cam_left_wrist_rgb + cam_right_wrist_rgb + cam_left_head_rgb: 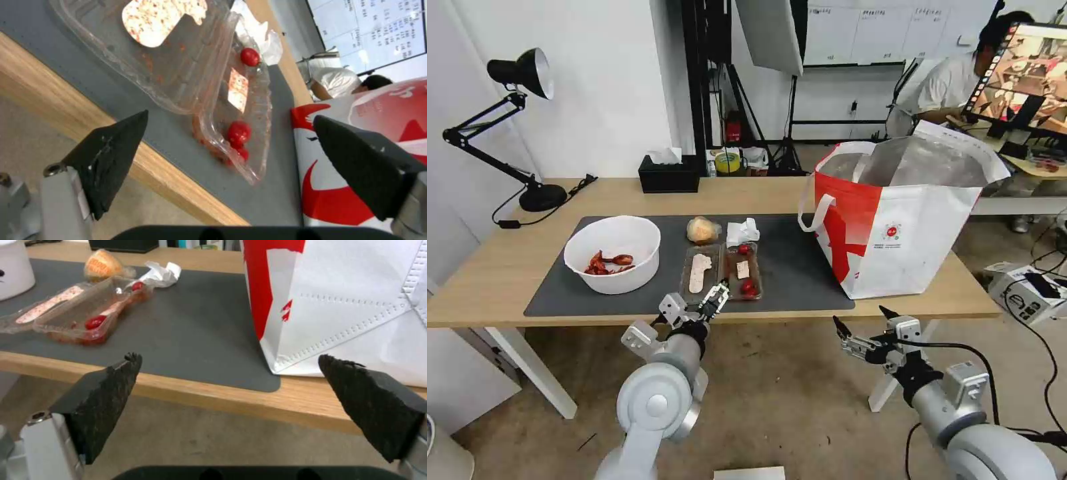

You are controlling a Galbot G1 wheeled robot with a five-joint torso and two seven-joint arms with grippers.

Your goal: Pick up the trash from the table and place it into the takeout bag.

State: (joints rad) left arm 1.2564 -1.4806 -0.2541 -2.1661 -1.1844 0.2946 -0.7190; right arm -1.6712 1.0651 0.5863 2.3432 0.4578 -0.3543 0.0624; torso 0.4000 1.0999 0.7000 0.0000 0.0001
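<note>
Head view puts the clear hinged tray (pixel 722 269) on the dark mat (pixel 800 267) near the table's (pixel 494 273) front edge, between the white bowl (pixel 614 253) and the takeout bag (pixel 894 227), with the left gripper (pixel 714 301) just at its near end, fingers spread wide. The right gripper (pixel 860 322) hangs just off the table edge in front of the bag, also wide open. The tray looks thin, light and springy (likely slick too), so a pinch on the near rim or the ridge between the two halves seems safest; squeezing a flat wall may buckle it and spill the scraps. Its long axis runs from the robot's side toward the crumpled tissue (pixel 742 231) and orange lump (pixel 702 229) beyond.
</note>
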